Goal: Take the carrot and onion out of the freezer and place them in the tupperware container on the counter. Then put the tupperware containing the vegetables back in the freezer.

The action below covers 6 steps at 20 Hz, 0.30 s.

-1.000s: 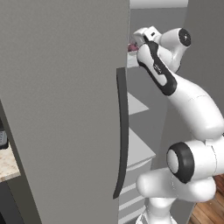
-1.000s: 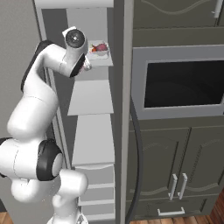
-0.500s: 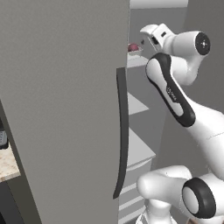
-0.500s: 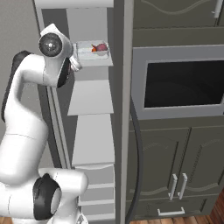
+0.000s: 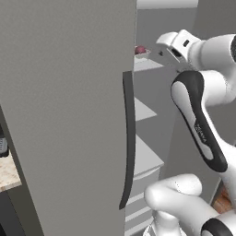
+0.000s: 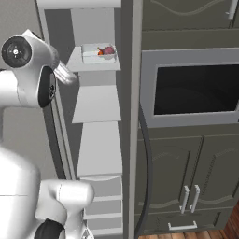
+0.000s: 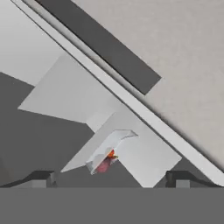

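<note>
The freezer stands open, its grey door (image 5: 64, 115) swung toward me with the long dark handle (image 5: 130, 138). On the top shelf (image 6: 77, 63) sits the tupperware container (image 6: 88, 53), holding the dark red onion (image 6: 108, 50) and the orange carrot (image 6: 100, 52). From the hand view the container (image 7: 114, 141) lies a good way off, with the carrot (image 7: 111, 154) and onion (image 7: 103, 165) inside. My gripper (image 7: 111, 179) is open, nothing between its fingertips (image 7: 41, 177). My hand (image 5: 171, 45) hovers beside the shelf, apart from the onion (image 5: 139, 50).
Pale lower shelves (image 6: 95, 105) and drawers (image 6: 102, 196) fill the freezer below. A dark cabinet with a built-in oven (image 6: 196, 88) flanks it on the right. A corner of the beige counter (image 5: 9, 173) shows left of the door.
My arm has drawn back from the top shelf and swung its elbow outward. The container with the vegetables stays on the shelf.
</note>
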{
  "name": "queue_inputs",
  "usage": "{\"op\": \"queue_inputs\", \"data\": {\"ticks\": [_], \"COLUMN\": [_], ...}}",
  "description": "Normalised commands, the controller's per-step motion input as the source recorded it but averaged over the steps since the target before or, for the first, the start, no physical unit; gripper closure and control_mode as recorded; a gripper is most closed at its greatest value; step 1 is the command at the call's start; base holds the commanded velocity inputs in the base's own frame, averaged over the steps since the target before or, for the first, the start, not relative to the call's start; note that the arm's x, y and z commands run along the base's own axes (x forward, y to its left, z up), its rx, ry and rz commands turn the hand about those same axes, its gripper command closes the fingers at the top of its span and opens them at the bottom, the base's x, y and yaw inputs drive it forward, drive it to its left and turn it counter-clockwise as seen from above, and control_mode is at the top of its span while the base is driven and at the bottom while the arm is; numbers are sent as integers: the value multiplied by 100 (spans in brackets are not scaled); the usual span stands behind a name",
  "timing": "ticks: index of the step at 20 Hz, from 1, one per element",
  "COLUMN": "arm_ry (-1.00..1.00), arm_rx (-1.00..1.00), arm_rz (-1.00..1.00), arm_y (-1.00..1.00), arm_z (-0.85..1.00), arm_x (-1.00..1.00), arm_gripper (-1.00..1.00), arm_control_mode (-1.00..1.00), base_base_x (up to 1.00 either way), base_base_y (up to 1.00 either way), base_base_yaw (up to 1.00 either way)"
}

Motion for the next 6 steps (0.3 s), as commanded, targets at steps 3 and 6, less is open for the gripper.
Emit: {"op": "queue_inputs", "data": {"ticks": [3, 6], "arm_ry": [9, 17], "arm_rx": [-4, 0], "arm_rz": [0, 0], "arm_y": [0, 1], "arm_z": [0, 0], "arm_x": [-95, -77], "arm_gripper": [-100, -100], "arm_control_mode": [-100, -100], "base_base_x": [0, 0], "base_base_y": [0, 0], "base_base_yaw": [0, 0]}}
